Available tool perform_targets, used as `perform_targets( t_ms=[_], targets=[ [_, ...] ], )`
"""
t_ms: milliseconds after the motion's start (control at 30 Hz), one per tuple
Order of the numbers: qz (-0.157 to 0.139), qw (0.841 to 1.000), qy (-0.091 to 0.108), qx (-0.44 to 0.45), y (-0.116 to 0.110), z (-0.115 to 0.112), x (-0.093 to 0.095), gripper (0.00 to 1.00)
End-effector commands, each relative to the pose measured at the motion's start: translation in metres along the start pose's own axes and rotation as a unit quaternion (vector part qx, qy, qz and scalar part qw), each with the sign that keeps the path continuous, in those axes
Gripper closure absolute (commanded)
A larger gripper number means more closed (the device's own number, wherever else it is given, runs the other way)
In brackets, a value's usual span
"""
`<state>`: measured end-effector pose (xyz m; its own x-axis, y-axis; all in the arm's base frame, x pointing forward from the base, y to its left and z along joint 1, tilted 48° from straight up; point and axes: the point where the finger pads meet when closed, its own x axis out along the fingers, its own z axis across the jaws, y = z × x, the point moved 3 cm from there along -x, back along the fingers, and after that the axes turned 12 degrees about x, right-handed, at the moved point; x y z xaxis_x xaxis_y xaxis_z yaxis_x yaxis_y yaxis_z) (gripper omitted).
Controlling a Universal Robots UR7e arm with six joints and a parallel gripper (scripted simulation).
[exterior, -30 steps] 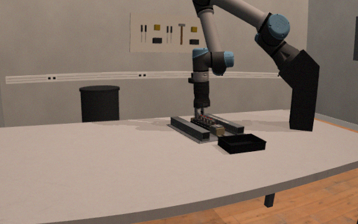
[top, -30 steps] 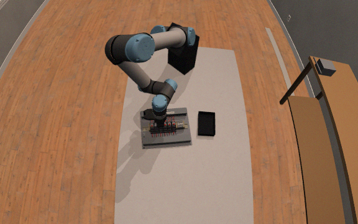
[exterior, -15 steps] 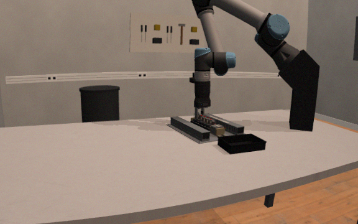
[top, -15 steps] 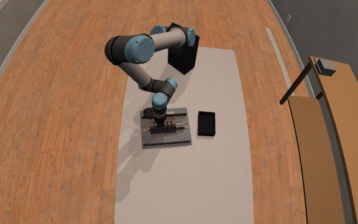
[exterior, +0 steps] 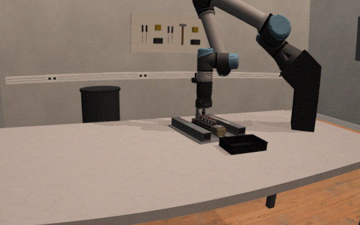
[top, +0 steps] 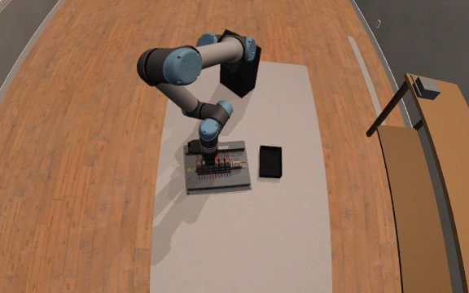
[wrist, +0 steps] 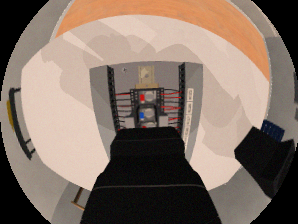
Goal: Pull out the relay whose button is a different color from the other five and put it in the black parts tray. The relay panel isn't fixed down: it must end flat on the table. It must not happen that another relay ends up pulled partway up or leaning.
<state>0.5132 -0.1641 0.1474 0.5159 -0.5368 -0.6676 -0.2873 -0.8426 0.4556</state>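
Between gripper fingers, blue-buttoned relay [wrist: 146,115], boxy, dark-cased

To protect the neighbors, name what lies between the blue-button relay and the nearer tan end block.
One red-button relay, between the blue-button relay and tan end block; the wrist view shows it.

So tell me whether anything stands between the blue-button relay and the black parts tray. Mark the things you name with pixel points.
Yes: red-button relays [top: 222,163] [exterior: 209,120] [wrist: 145,127], then the beige end block [top: 236,163] [exterior: 220,130], line the low straight path to the black parts tray [top: 270,162] [exterior: 244,148]. The claw [top: 210,163] [exterior: 200,116] [wrist: 146,110] already grips the blue-button relay [wrist: 142,115].
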Motion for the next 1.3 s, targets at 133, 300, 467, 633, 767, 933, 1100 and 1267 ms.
perform_targets(
  t_ms=[133,300,467,633,767,933,1100,1267],
  targets=[
    [0.0,1.0,0.001,0.0,0.0,0.0,-0.001,1.0],
    [0.0,1.0,0.001,0.0,0.0,0.0,-0.002,1.0],
    [0.0,1.0,0.001,0.0,0.0,0.0,-0.005,1.0],
    [0.0,1.0,0.001,0.0,0.0,0.0,-0.009,1.0],
    [0.0,1.0,0.001,0.0,0.0,0.0,-0.014,1.0],
    [0.0,1.0,0.001,0.0,0.0,0.0,-0.019,1.0],
    [0.0,1.0,0.001,0.0,0.0,0.0,-0.027,1.0],
    [0.0,1.0,0.001,0.0,0.0,0.001,-0.036,1.0]
  ],
)
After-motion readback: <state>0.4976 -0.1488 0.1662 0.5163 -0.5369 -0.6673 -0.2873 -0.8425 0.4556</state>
